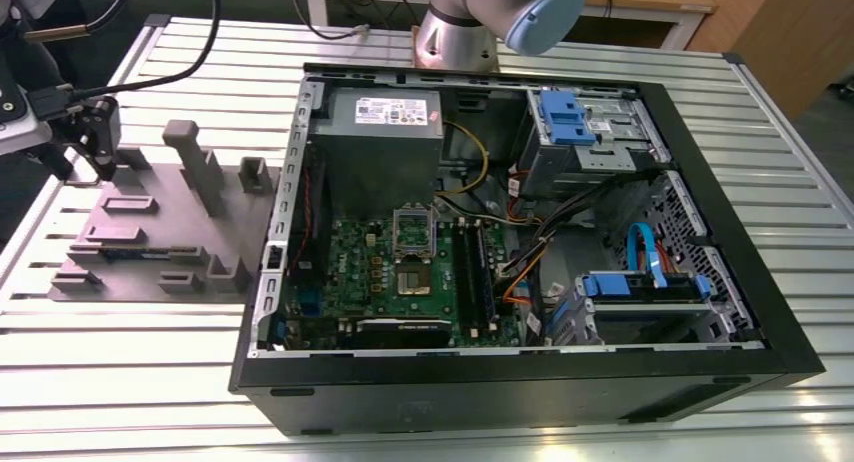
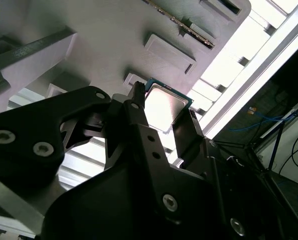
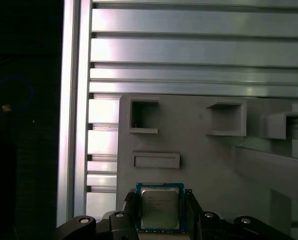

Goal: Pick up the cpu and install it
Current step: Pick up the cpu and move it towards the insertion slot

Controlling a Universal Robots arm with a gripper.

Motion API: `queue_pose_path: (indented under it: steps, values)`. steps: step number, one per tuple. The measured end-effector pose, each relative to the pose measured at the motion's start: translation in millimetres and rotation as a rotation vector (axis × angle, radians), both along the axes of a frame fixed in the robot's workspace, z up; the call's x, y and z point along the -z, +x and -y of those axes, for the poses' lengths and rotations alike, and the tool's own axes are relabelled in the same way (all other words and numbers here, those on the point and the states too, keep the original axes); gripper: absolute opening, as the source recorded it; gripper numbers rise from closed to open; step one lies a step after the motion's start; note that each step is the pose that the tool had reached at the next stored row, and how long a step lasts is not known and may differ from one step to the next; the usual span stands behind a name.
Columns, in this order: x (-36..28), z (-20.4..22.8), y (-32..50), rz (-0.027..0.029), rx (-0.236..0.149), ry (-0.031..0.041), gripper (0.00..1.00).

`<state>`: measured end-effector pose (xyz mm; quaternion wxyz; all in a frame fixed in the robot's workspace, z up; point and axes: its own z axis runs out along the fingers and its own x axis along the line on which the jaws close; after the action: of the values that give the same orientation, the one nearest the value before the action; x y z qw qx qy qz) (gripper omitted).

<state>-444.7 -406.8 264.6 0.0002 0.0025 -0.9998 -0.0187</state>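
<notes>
While our end effector (image 3: 160, 201) grips the cpu (image 3: 160, 211) at the grey tray (image 3: 214, 165), we judge pickup underway; carrying it calls for a level hold.

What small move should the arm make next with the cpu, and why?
Probably a short straight lift. The gripper has its fingers against two edges of the cpu, apparently clamped, at the grey fixture, whose posts stand nearby; the motherboard socket waits in the computer case.

A robotics lab: an aluminium-profile table (image 1: 120, 382) bears an open computer case (image 1: 507, 392), a grey parts fixture (image 1: 134, 232) and the robot arm's base (image 1: 461, 37).
</notes>
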Motion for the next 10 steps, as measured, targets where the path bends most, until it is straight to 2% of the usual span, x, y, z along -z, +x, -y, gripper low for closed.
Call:
queue_pose_path:
  steps: [10]
  values:
    - [-3.9,0.0,0.0,-0.0002,0.0,-0.0001,0.47]
